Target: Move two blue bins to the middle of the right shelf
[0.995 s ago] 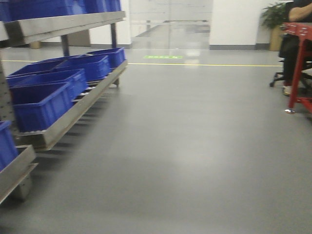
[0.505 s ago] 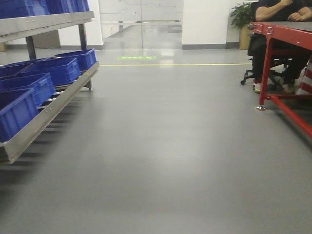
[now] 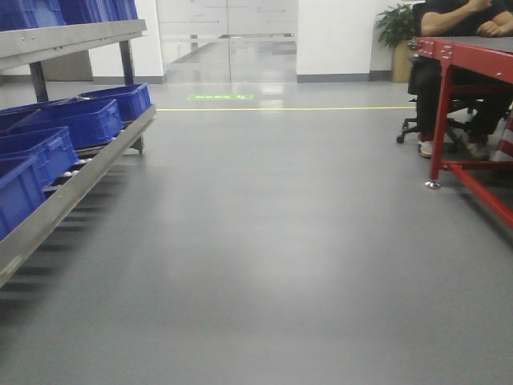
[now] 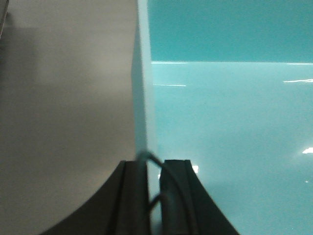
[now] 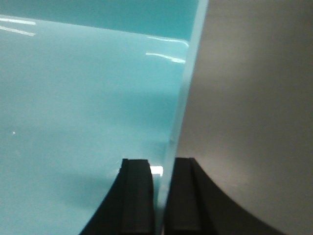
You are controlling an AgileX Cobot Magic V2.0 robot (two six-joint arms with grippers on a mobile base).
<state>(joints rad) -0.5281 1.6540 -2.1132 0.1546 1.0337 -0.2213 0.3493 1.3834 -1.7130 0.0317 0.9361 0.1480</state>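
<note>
Left pincer: the left pincer [image 4: 154, 169] is closed to a narrow slit over the rim of a side wall of the pale blue bin [image 4: 230, 137]. One finger is outside the wall and one inside.
Right pincer: the right pincer [image 5: 163, 166] is closed the same way on another side wall of the pale blue bin [image 5: 83, 98], which stands up thin between its two fingers.
Where the bin is: it hangs between the two arms, off the floor [image 3: 280, 241] and out of the front view. In the left wrist view the basin lies right of the gripped wall and bare floor left of it. The right wrist view shows the reverse.
One bin or two: the wrist views are too close to tell a single bin from a nested pair.
Which arm is nearer: neither, since each has hold of its own wall.
Bin's heading: each gripped wall runs straight away from its pincer, so the open top likely faces up and the bin sits square to the robot.
Long axis: not visible; no end wall shows clearly in either view.
Way to the goal: the front view shows only a shelf [image 3: 72, 188] on the left with dark blue bins [image 3: 80, 120], and a red counter [image 3: 473, 56] on the right. The right shelf is not visible, so the base probably has to turn right.
</note>
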